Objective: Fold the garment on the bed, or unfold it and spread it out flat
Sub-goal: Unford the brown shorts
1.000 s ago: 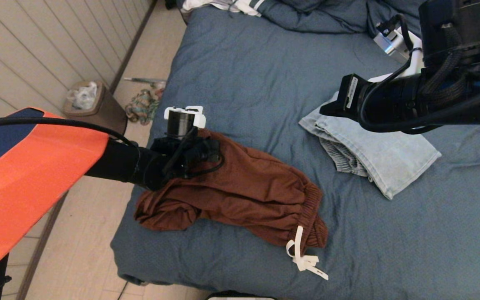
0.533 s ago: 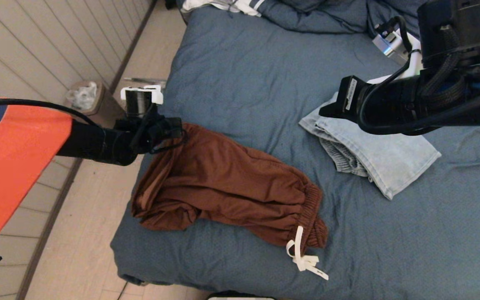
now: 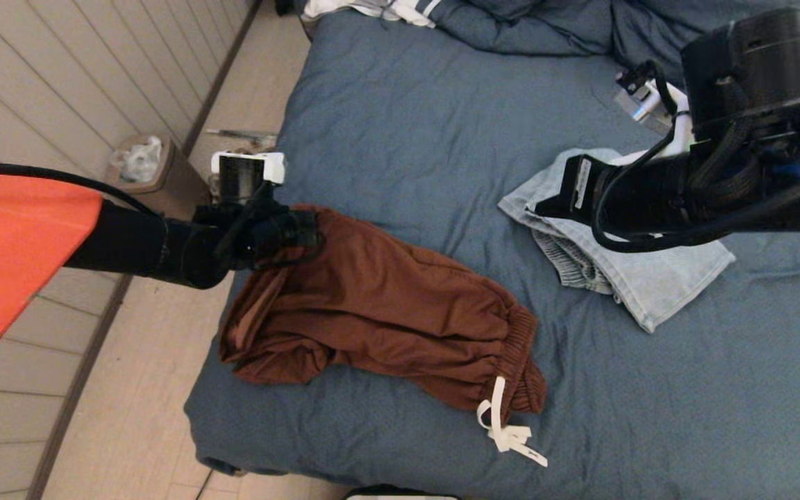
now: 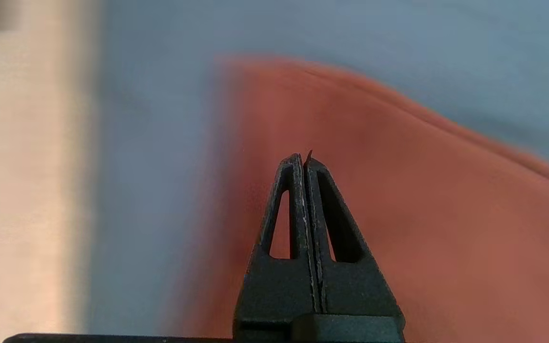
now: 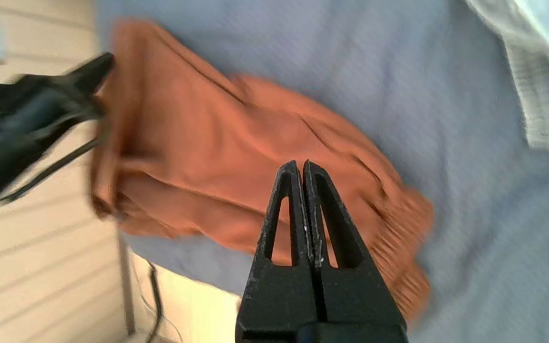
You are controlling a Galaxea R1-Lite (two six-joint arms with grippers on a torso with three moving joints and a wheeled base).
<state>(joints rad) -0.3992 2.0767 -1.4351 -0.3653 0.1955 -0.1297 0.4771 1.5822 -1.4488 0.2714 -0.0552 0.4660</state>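
Observation:
Brown shorts (image 3: 386, 312) with a white drawstring (image 3: 504, 427) lie crumpled near the front left corner of the bed (image 3: 428, 125). My left gripper (image 3: 311, 228) is at the shorts' far left corner, near the bed's left edge. In the left wrist view its jaws (image 4: 303, 157) are pressed shut, a thin sliver of the shorts (image 4: 422, 214) shows at the tips, and the cloth rises toward them. My right gripper (image 3: 544, 198) hovers over folded pale jeans (image 3: 657, 271), shut and empty. Its fingers (image 5: 301, 164) point across at the shorts (image 5: 198, 133).
Rumpled blue bedding (image 3: 532, 28) and a white garment (image 3: 372, 8) lie at the head of the bed. A bin (image 3: 157, 180) and a bundle of cloth (image 3: 237, 177) sit on the floor by the left wall. The bed's left edge runs just beside the left gripper.
The left gripper dragged the shorts' corner to the left and farther up the bed, stretching the cloth out, then came back slightly. The right arm sank a little over the jeans.

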